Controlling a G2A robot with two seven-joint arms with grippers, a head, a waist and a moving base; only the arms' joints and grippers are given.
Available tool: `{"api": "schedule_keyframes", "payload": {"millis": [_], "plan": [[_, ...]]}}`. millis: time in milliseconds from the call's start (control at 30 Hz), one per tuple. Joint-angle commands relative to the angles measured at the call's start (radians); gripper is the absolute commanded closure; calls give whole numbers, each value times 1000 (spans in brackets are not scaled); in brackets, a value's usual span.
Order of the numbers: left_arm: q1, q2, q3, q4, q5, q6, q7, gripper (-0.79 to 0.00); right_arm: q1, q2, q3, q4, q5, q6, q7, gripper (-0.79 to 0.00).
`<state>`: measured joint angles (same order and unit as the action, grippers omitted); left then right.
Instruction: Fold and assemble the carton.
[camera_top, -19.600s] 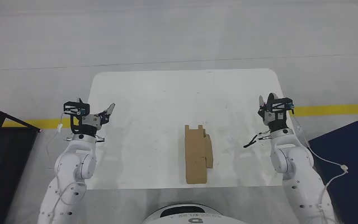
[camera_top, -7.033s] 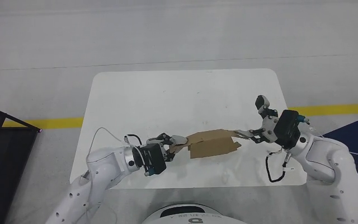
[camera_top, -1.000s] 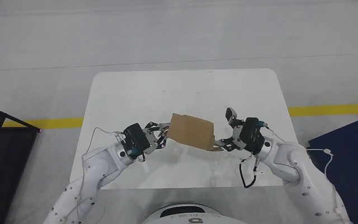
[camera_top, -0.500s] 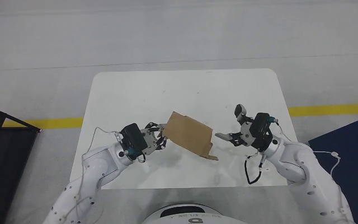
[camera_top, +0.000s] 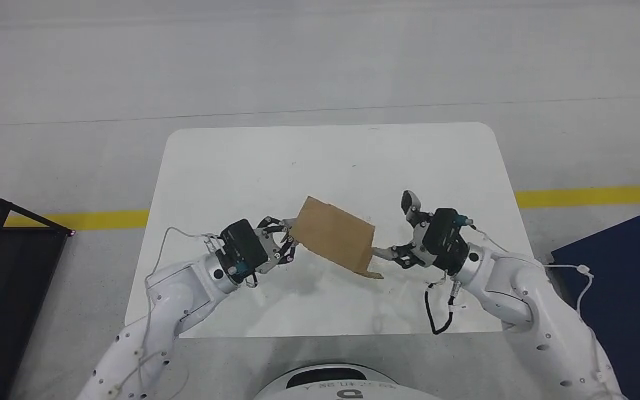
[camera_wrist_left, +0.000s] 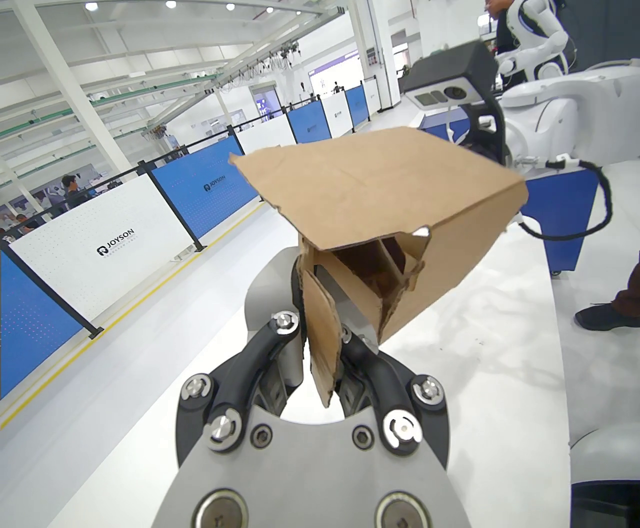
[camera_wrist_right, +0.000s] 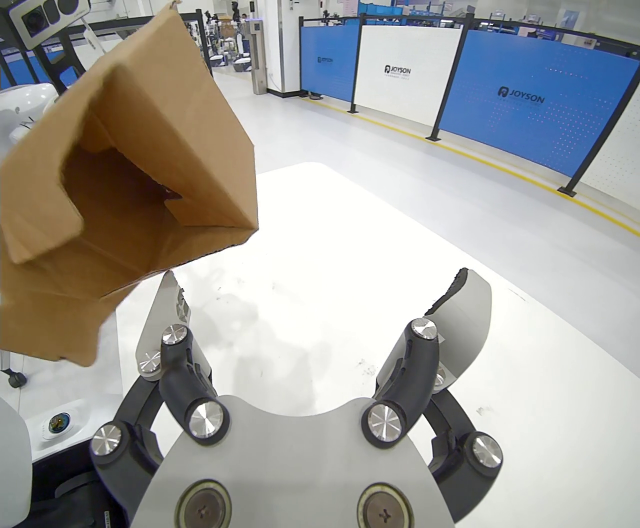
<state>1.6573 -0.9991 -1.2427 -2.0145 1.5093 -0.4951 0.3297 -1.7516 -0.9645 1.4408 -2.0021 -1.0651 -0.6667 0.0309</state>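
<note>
The carton (camera_top: 335, 235) hangs in the air over the middle of the white desk (camera_top: 300, 160), between the two arms, and no part of it rests on the surface. It is opened into a rough brown sleeve, tilted so that the end by the left arm sits farther from the robot than the end by the right arm. The left hand (camera_top: 283, 243) is clenched on that end. In the left wrist view its two dark fingers (camera_wrist_left: 280, 340) pinch a narrow cardboard flap that stands edge-on between them. Above the left hand (camera_wrist_left: 322, 340) the carton (camera_wrist_left: 380, 190) spreads out wide, with its inner flaps showing in a ragged gap (one small notch is torn in the edge there). The right hand (camera_top: 396, 229) is spread wide and grasps nothing. It sits just beside the carton's other end, which gapes toward it. In the right wrist view the carton (camera_wrist_left: 165, 115) shows its hollow inside, with one side flap bent inward. One metal fingertip of the right hand (camera_wrist_right: 315, 295) comes up just under the lowest edge of that mouth. It may be touching the cardboard, though the angle does not settle it. The other fingertip stands well apart over bare desk (camera_wrist_right: 325, 240).
</note>
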Motion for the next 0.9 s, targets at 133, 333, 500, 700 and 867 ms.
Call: {"api": "schedule_keyframes", "payload": {"millis": [133,333,500,700,867], "plan": [[3,-1,3,3,-2,-4,9,0,-6,0,5,-6,-4,-1,10,-785],[-1,-2,4,5,-11,-9,19,0,-12,-3,13,6,16,27,-22,-785],[0,-3,4,9,-24,-14,28,0,-22,-2,53,31,46,30,-32,-785],[-4,-5,11,2,-23,-16,26,0,-25,-4,56,40,64,30,-31,-785],[-6,-6,13,2,-20,-14,28,0,-29,-6,66,48,85,31,-46,-785]]}}
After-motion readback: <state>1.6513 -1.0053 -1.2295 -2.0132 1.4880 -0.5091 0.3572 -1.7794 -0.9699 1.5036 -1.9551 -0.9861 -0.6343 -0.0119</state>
